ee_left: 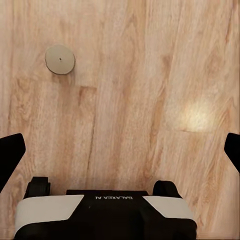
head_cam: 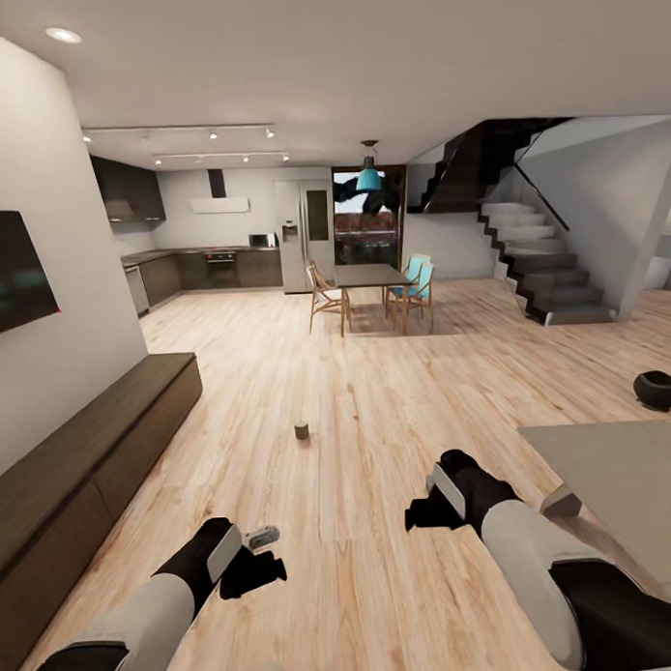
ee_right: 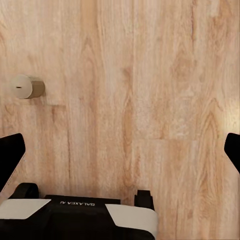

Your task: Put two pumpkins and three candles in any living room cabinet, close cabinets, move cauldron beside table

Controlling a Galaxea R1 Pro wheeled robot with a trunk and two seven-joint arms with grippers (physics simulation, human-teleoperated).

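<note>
One short tan candle [head_cam: 301,431] stands upright on the wooden floor ahead, between my two arms and well beyond them. Another, nearer candle [ee_left: 60,59] lies ahead of my left gripper [ee_left: 120,150], whose black fingers [ee_left: 11,155] are spread wide with nothing between them. My right gripper [ee_right: 120,150] is open too, with a candle [ee_right: 27,86] off to one side. The long dark-brown cabinet [head_cam: 88,451] runs along the left wall, its front panels flush. The black cauldron [head_cam: 660,389] sits on the floor at far right, just beyond the grey table [head_cam: 621,480]. The pumpkins are out of view.
A dark screen [head_cam: 14,274] hangs on the wall above the cabinet. Farther back stand a dining table with chairs [head_cam: 373,291], the kitchen units [head_cam: 207,267] and a staircase [head_cam: 546,270]. Bare wooden floor [head_cam: 356,373] stretches between them.
</note>
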